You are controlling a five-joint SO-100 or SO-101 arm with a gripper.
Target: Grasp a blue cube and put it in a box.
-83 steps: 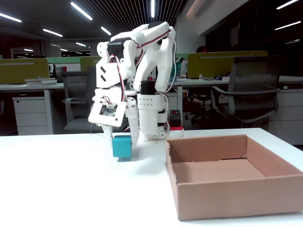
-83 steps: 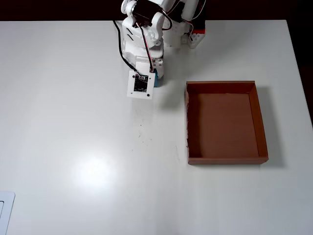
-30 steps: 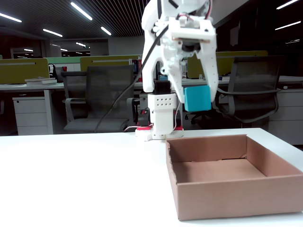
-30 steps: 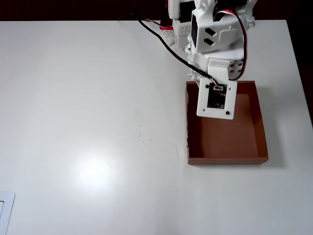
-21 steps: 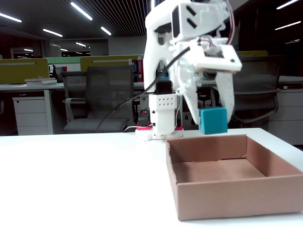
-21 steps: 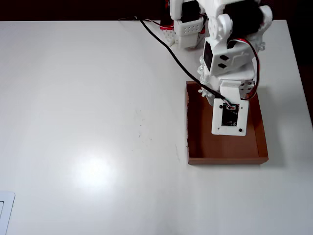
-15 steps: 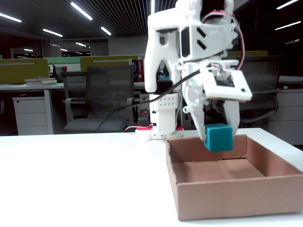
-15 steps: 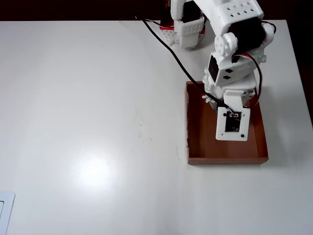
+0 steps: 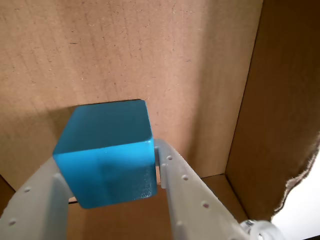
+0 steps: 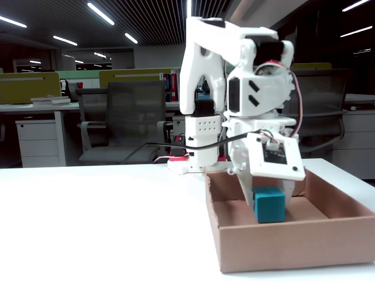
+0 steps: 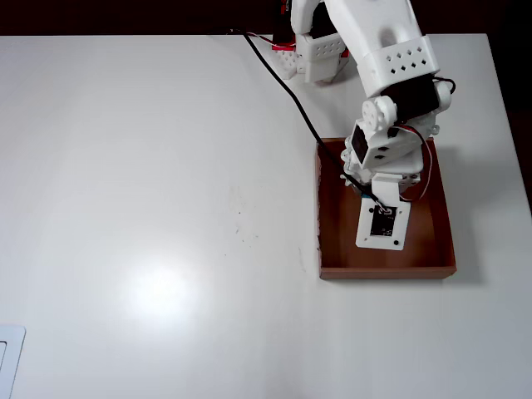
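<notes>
In the wrist view the teal-blue cube sits between my two white fingers, just above the brown floor of the box. My gripper is shut on the cube. The fixed view shows the blue cube held low inside the box, below the rim and near its middle, with the gripper around it. The front wall hides whether the cube touches the floor. From overhead, the wrist's camera board covers the cube and fingers inside the box.
The box stands on a white table, right of centre in the overhead view. The arm's base stands at the table's back edge, and a black cable runs from it to the wrist. A white object lies at the front left corner.
The arm has swung from the table over to the box and lowered. The cube went from above the rim to down inside the box, still held.
</notes>
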